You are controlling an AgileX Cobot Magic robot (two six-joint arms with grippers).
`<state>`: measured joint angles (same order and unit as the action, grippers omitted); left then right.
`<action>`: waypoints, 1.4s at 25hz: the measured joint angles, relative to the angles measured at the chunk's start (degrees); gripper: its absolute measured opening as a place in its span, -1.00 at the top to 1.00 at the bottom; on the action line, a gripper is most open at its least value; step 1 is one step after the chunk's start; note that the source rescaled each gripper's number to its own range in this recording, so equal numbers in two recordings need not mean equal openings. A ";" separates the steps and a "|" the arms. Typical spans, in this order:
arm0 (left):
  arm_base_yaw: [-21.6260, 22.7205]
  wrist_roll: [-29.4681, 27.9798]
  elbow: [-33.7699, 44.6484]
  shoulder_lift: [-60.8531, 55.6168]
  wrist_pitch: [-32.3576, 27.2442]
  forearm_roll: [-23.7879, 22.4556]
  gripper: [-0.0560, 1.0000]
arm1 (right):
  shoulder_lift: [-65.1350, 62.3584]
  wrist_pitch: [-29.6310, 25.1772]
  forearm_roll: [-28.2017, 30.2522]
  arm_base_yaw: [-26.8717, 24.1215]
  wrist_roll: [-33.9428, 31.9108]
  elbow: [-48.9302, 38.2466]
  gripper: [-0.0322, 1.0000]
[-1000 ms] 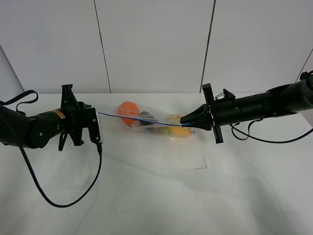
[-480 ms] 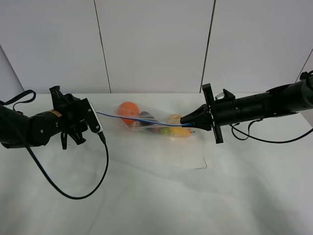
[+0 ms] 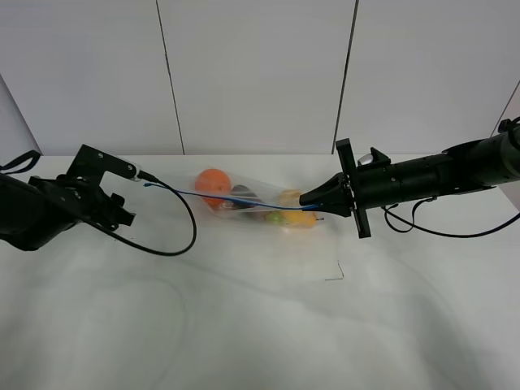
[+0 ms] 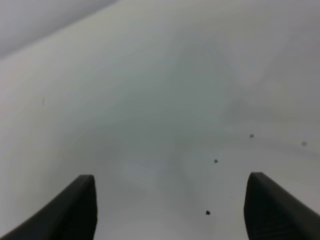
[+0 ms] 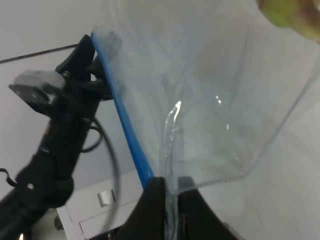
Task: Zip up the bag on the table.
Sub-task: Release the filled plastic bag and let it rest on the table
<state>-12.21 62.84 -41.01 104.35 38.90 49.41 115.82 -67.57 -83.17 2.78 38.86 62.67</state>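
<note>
The clear bag (image 3: 252,207) lies on the white table (image 3: 260,325) with orange, yellow and dark produce inside. Its blue zipper strip (image 3: 227,197) runs from near the left arm across to my right gripper (image 3: 307,201), which is shut on the bag's right edge beside the strip. The right wrist view shows that pinch (image 5: 167,187), the strip (image 5: 122,120) and the clear plastic (image 5: 210,100). My left gripper (image 3: 122,210) is left of the bag, turned away from it. In the left wrist view it (image 4: 172,210) is open and empty over bare table.
The left arm's black cable (image 3: 166,248) loops on the table in front of the bag's left end. A small dark mark (image 3: 335,275) lies on the table before the bag's right end. White wall panels stand behind.
My left arm has pulled back to the left and turned away from the bag's left end, and its cable loop has swung up and shrunk. The right arm and bag have stayed put.
</note>
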 joint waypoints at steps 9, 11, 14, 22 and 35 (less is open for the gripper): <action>16.18 -1.43 -11.80 -6.57 -45.27 9.91 -0.74 | 0.00 -0.10 0.00 0.00 0.00 0.00 0.94; 20.24 -1.55 -14.37 -6.50 -58.80 10.10 -0.74 | 0.00 -0.10 0.00 0.00 0.00 0.00 0.94; 22.93 -5.53 -16.82 -6.50 -71.72 8.19 -0.74 | 0.00 -0.10 0.00 0.00 0.00 0.00 0.94; 16.64 -49.58 -24.34 -6.50 -83.24 -34.14 -0.74 | 0.00 -0.10 0.00 0.00 0.00 0.00 0.94; 10.98 -70.26 -28.68 -6.50 -96.76 -51.57 -0.74 | 0.00 -0.10 0.00 0.00 0.00 0.00 0.94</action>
<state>-1.23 -7.42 -69.69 97.85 -57.86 -2.16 115.82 -67.67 -83.17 2.78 38.86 62.67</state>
